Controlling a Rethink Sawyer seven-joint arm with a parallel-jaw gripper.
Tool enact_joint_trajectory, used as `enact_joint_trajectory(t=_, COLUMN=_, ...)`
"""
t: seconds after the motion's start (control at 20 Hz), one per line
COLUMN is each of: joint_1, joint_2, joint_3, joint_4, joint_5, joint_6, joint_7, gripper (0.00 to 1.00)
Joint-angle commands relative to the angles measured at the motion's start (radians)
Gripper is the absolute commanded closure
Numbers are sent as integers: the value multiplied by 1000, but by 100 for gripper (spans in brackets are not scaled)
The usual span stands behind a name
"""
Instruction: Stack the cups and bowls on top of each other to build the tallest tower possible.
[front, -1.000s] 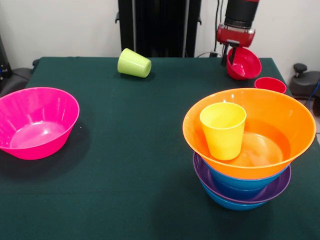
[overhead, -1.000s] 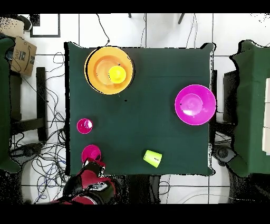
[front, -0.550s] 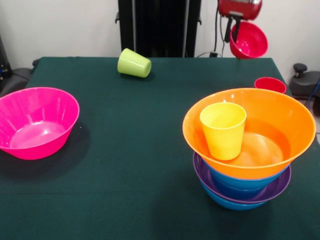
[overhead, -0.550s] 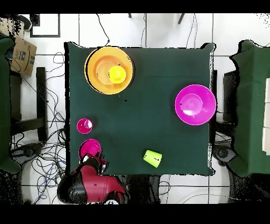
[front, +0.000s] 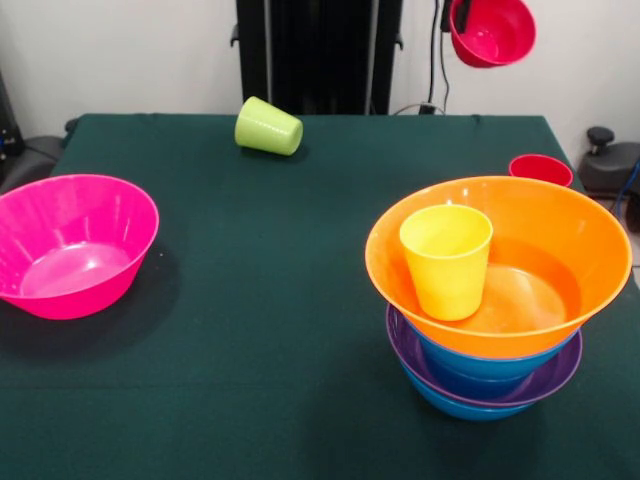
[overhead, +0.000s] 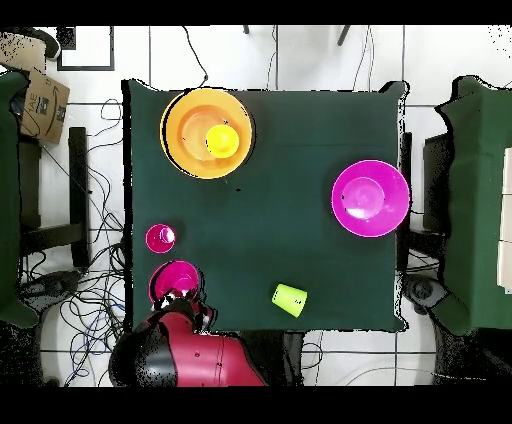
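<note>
The tower (front: 495, 300) stands on the green table (front: 250, 300): blue and purple bowls below, the wide orange bowl (front: 530, 250) above, the yellow cup (front: 447, 260) upright inside it. Behind the tower stands the red cup (front: 541, 168); the lime green cup (front: 268, 126) lies tipped far off, the pink bowl (front: 72, 243) well apart. The small red bowl (front: 491, 30) hangs tilted, higher than half a second ago, on the gripper (overhead: 180, 300), which grips its rim.
</note>
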Motion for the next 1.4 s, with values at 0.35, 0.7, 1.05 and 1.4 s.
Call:
enact_joint_trajectory(t=0.35, joint_1=-66, joint_2=8, joint_3=79, joint_4=-205, joint_5=-110, joint_6=227, joint_7=-68, gripper=100)
enact_joint_trajectory(t=0.7, joint_1=-123, joint_2=39, joint_3=119, joint_4=-254, joint_5=-137, joint_6=224, joint_7=-91, gripper=100)
enact_joint_trajectory(t=1.05, joint_1=-168, joint_2=81, joint_3=142, joint_4=-314, joint_5=-169, joint_6=243, joint_7=-102, gripper=100)
enact_joint_trajectory(t=1.4, joint_1=-181, joint_2=146, joint_3=155, joint_4=-404, joint_5=-192, joint_6=276, joint_7=-95, gripper=100)
